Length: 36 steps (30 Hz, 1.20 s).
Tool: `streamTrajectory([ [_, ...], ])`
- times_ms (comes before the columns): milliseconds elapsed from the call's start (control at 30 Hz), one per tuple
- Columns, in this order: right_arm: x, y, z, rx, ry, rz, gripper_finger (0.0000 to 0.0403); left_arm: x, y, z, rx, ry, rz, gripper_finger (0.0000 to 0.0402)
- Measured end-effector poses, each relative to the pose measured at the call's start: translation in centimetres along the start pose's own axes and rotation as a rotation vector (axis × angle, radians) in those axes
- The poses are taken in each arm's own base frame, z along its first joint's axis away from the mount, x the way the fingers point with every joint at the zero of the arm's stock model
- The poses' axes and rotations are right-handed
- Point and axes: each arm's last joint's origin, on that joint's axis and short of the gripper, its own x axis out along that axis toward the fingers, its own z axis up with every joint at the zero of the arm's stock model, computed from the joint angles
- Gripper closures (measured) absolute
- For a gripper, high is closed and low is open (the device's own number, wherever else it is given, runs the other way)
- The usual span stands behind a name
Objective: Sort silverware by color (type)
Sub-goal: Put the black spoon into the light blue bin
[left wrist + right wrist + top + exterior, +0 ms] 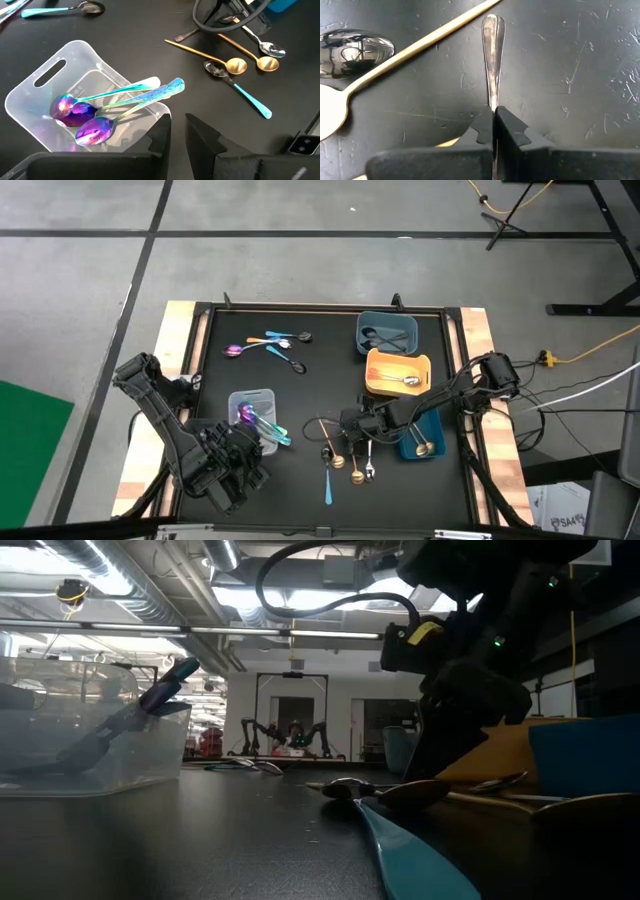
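My right gripper (348, 423) (493, 112) is low over the mat's middle, shut on a silver spoon (493, 55). Beside it lie two gold spoons (355, 472), another silver spoon (369, 470) and a dark spoon with a teal handle (328, 480). My left gripper (255, 445) (178, 132) hovers near the clear tray (30, 95), its fingers slightly open and holding nothing. Three iridescent purple spoons (80, 117) rest in that tray, handles leaning over its rim. More spoons (270, 345) lie at the far left of the mat. My right gripper pinches the silver spoon's handle (493, 100) between its two fingertips, well back from the handle's broad free end (493, 22). The fingers come slanting down from the table's right and point along the handle. The handle lies on the mat; the gripper hides the bowl.
At the right stand a grey-blue tray (387, 330) with dark spoons, an orange tray (385, 375) holding a silver spoon, and a blue tray (432, 442) with two gold spoons. A raised frame (200, 380) borders the black mat. Bare mat lies between the clear tray and the loose spoons.
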Motion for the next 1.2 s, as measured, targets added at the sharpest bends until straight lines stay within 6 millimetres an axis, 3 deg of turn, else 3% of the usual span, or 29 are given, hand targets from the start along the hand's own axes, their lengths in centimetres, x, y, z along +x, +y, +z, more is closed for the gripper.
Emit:
streamTrajectory([
  [300,-0.5,0.4,1.3,-0.017,-0.044,0.0,0.0402,0.0,-0.2,0.3,-0.013,-0.101,-0.023,0.0353],
  [667,-2.4,1.4,4.9,-0.07,-0.177,-0.026,0.0403,0.2,-0.2,0.6,-0.028,-0.104,-0.019,0.0353],
  [1200,-7.1,0.3,12.7,0.051,-0.47,-0.156,0.0403,1.2,-0.2,2.0,-0.072,-0.134,0.01,0.0353],
])
